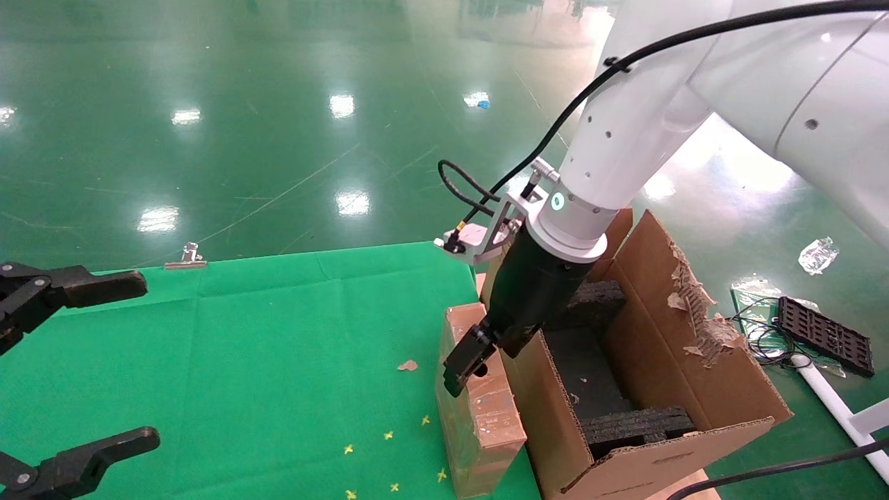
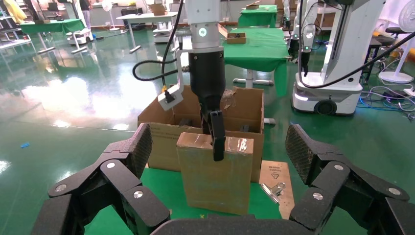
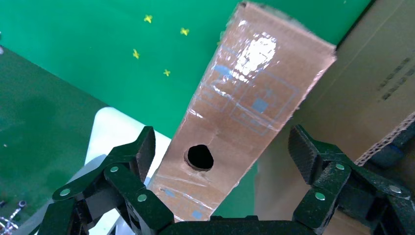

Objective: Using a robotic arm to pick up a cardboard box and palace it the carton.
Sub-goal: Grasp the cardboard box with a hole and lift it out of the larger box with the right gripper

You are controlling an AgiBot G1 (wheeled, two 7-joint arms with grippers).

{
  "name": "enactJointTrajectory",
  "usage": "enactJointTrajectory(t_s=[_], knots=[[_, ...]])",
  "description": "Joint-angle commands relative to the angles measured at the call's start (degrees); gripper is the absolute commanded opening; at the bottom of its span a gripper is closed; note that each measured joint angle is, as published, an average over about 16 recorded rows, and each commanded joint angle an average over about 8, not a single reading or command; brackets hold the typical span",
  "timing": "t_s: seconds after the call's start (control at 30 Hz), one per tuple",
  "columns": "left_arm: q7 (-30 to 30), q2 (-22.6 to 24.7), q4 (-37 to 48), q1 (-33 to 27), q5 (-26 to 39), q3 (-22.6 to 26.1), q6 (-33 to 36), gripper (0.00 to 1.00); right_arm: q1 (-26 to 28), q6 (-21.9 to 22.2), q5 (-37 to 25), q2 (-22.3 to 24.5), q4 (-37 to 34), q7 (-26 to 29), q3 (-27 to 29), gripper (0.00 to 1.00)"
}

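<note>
R gripper (image 3: 215, 171) over cardboard box (image 1: 479, 410), jaws open astride its top end. Box upright beside carton (image 1: 694, 361). L gripper (image 1: 69, 368) parked apart, jaws open.

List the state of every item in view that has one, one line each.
Small slim brown cardboard box: standing upright on the green table, beside the carton, not yet lifted.
Large brown corrugated carton: open, flaps torn, black foam blocks inside.
Right gripper: open, fingers straddling the box's top, not closed on it.
Left gripper: open, parked, holding nothing.
</note>
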Motion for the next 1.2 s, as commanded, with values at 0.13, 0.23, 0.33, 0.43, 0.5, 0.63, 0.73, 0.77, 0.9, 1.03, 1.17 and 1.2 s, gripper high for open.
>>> enactJointTrajectory(t_s=[0.13,0.23,0.33,0.43,0.5,0.63,0.73,0.77,0.9,1.03,1.17,1.2], knots=[[0.0,0.0,0.0,0.0,0.0,0.0,0.0,0.27,-0.5,0.0,0.0,-1.0,-0.2,0.5,-1.0,0.0],[0.0,0.0,0.0,0.0,0.0,0.0,0.0,0.07,-0.7,0.0,0.0,-1.3,-0.2,0.7,-1.5,0.0],[0.0,0.0,0.0,0.0,0.0,0.0,0.0,0.0,-0.9,0.0,0.1,-1.5,-0.1,1.0,-2.0,0.0],[0.0,0.0,0.0,0.0,0.0,0.1,0.0,0.0,-1.0,0.0,0.2,-1.6,0.0,1.1,-2.5,0.0],[0.0,0.0,0.0,0.0,0.0,0.1,0.0,0.0,-1.1,0.0,0.3,-1.7,0.2,1.1,-2.8,0.0],[0.0,0.0,0.0,0.0,-0.1,0.1,0.0,0.0,-1.1,0.0,0.5,-1.6,0.4,1.2,-3.4,0.0],[0.0,0.0,0.0,0.0,-0.1,0.1,0.0,0.0,-1.1,0.1,0.7,-1.5,0.5,1.3,-3.7,0.0],[0.0,0.0,0.0,0.0,-0.1,0.1,0.0,0.0,-1.1,0.1,0.8,-1.5,0.5,1.3,-3.8,0.0],[0.1,0.0,0.0,0.0,-0.1,0.1,0.0,0.0,-1.0,0.3,1.1,-1.3,0.6,1.1,-4.2,0.0],[0.1,-0.1,0.0,0.0,-0.1,0.1,-0.1,0.0,-0.7,0.5,1.4,-1.0,0.6,0.6,-4.3,0.0],[0.1,-0.1,0.0,0.0,-0.1,0.1,-0.1,0.0,0.4,0.8,2.0,-0.3,0.6,-0.9,-3.8,0.0],[0.1,-0.1,0.0,0.0,-0.1,0.1,-0.1,0.0,1.0,0.9,2.1,0.0,0.6,-1.4,-3.5,0.0]])
